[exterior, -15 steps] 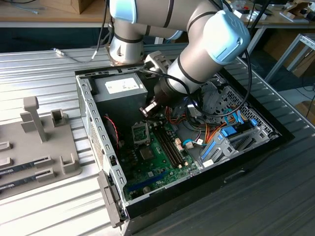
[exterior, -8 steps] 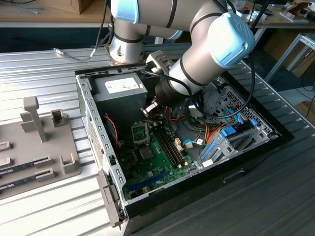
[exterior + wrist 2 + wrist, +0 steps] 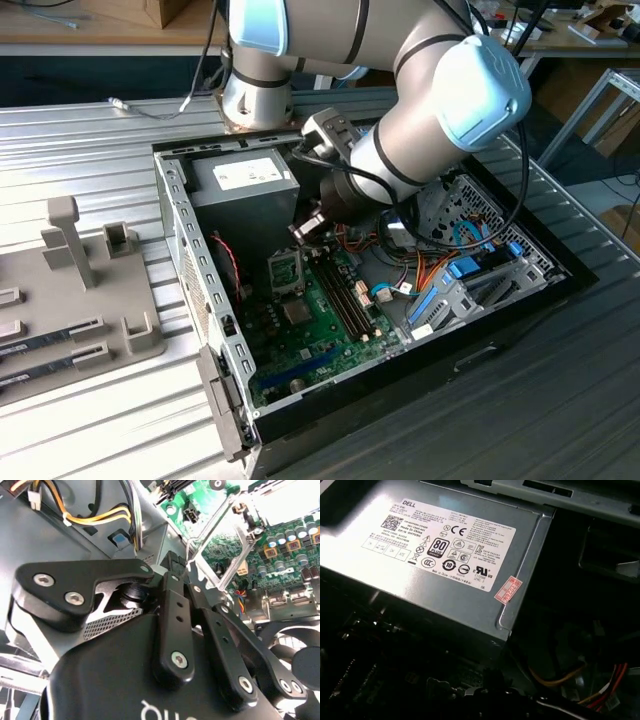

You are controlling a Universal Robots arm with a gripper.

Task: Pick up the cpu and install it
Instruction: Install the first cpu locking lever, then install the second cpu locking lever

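In the exterior view my gripper (image 3: 308, 226) hangs low inside the open computer case (image 3: 190, 250), just above and beside the processor socket (image 3: 287, 270) on the green motherboard (image 3: 300, 330). The second wrist view shows the black fingers (image 3: 172, 580) drawn together at their tips, touching the socket's thin metal lever (image 3: 215, 540). The socket's metal frame (image 3: 245, 520) stands raised behind it. Nothing shows between the fingers. I cannot pick out the cpu: the socket's inside looks dark in the exterior view and is glared white in the second wrist view.
The grey power-supply box (image 3: 245, 180) (image 3: 445, 555) stands close behind the gripper. Memory slots (image 3: 345, 295) and orange and blue cables (image 3: 440, 280) lie toward the exterior view's right. A black fan (image 3: 300, 655) sits near the fingers. A grey fixture (image 3: 90, 300) holding memory sticks rests outside the case.
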